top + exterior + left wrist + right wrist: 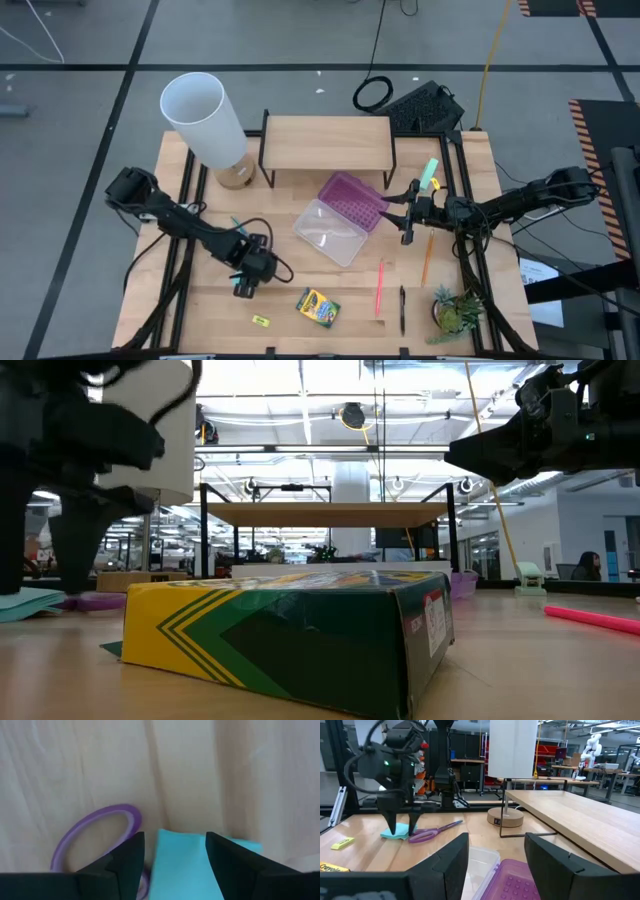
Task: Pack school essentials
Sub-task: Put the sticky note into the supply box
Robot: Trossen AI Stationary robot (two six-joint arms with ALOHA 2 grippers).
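Left gripper hangs low over the table with its fingers spread, pointing down at the sticky-note pad. The blue pad has its far edge by the fingertips and runs on under and past the right finger, and the purple scissors lie just beside it, one handle loop touching or nearly touching the pad's edge. Judgement: the step in hand is picking up the pad. To do it well, open wider and come straight down so one finger lands on each side of the pad, keep the finger on the scissors' side clear of the loop, and close only once the tips reach the wood, since the pad is thin and flat

Seen from across the table, the same gripper stands just above the pad, scissors running off beside it toward the lamp

Farther out: crayon box and small yellow piece near the front edge, well apart from the pad. Pink pen, black pen and orange pencil lie toward the right side. Clear case with purple lid sits open mid-table

Right gripper waits beside the case, fingers spread, holding nothing. Potted plant at the front right corner
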